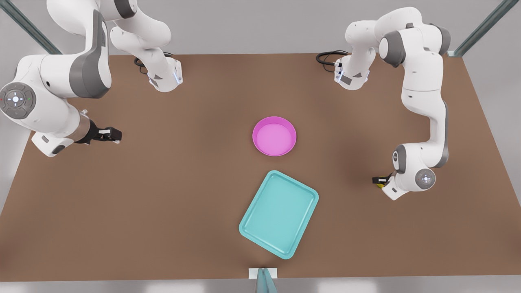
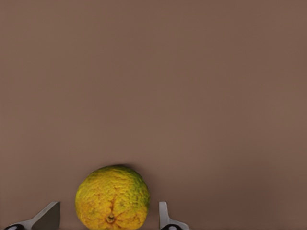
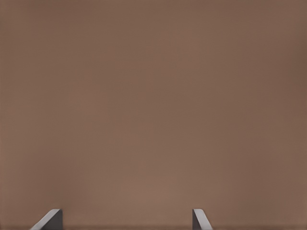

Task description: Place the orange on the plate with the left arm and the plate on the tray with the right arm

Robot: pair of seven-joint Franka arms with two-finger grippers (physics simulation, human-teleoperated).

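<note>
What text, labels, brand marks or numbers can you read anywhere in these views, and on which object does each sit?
None: no readable text in any view.
The orange, between the open left gripper's fingers, shows bare rind.
The plate and tray are plain plastic.
The round lit caps on the arm joints carry small dots, not characters.
The open right gripper waits over bare table.

text: none legible | labels: none | brands: none | numbers: none

Orange (image 1: 380,185): front view, right side, mostly hidden behind the left gripper (image 1: 377,180). Left wrist view: orange's lower edge and both fingertips cropped.
</note>
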